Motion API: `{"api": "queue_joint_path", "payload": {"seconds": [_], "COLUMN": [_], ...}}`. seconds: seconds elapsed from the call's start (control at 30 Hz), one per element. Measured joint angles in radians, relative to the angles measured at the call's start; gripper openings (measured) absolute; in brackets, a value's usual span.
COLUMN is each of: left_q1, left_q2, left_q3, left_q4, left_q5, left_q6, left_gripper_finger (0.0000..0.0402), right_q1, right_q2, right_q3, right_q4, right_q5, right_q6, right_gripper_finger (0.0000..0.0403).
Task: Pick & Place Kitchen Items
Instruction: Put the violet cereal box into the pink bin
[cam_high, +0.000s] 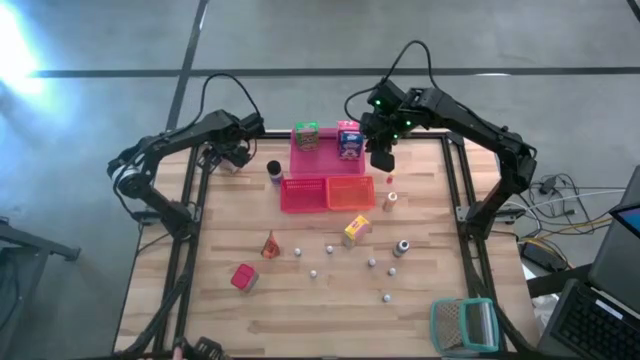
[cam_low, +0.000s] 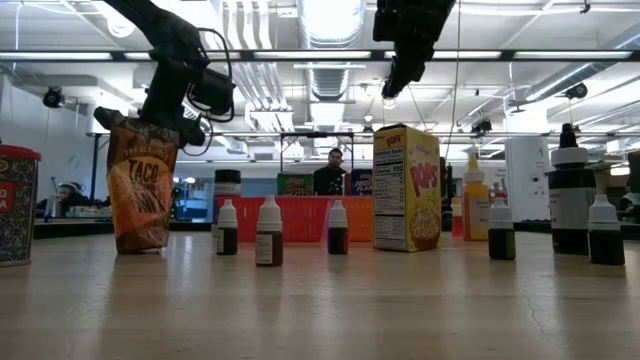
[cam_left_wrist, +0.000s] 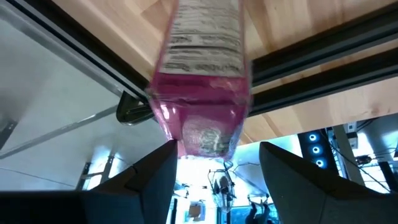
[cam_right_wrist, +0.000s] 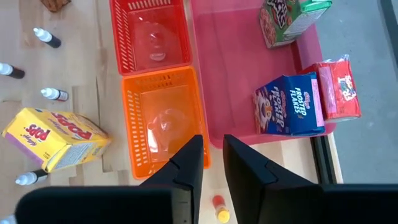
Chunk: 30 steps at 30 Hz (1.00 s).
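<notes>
My left gripper (cam_left_wrist: 217, 155) is at the table's far left corner (cam_high: 238, 152). Its fingers stand apart on either side of the pink end of a labelled pouch (cam_left_wrist: 202, 74), which reaches down from them; the pouch's lower end is out of view. My right gripper (cam_right_wrist: 212, 165) hangs high over the table beside the pink tray (cam_right_wrist: 236, 74), with a narrow gap between its fingers and nothing in it. In the tray stand a green carton (cam_high: 306, 136) and a blue carton (cam_right_wrist: 289, 112) with a red one (cam_right_wrist: 339, 87) beside it. A yellow carton (cam_high: 356, 230) stands on the table. My left gripper comes at the pouch's pink end (cam_left_wrist: 186, 134) slanting down from above. One fingertip (cam_left_wrist: 168, 155) meets the pouch's edge in the wrist view, and a gap shows at the other fingertip. Whether the fingers touch the pouch I cannot tell.
A red basket (cam_high: 303, 193) and an orange basket (cam_high: 350, 190) stand in front of the tray. A taco pouch (cam_low: 140, 190), a red can (cam_high: 243, 277), a dark jar (cam_high: 274, 172) and several small bottles (cam_high: 330, 248) dot the middle. A teal mesh thing (cam_high: 463, 325) is near right.
</notes>
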Motion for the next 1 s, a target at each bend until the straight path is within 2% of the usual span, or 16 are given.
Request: {"api": "queue_joint_path", "payload": {"seconds": [0.43,1.0], "left_q1": [0.0,0.001], "left_q2": [-0.006,0.0], "left_q3": [0.002,-0.01], "left_q4": [0.018,0.064], "left_q5": [0.018,0.026], "left_q6": [-0.025,-0.038], "left_gripper_finger": [0.0232,0.0232], "right_q1": [0.0,0.0], "right_q2": [0.0,0.0], "right_q3": [0.0,0.0], "right_q4": [0.003,0.001], "right_q5": [-0.003,-0.003], "right_q6": [-0.014,0.004], "right_gripper_finger": [0.0103,0.013]}}
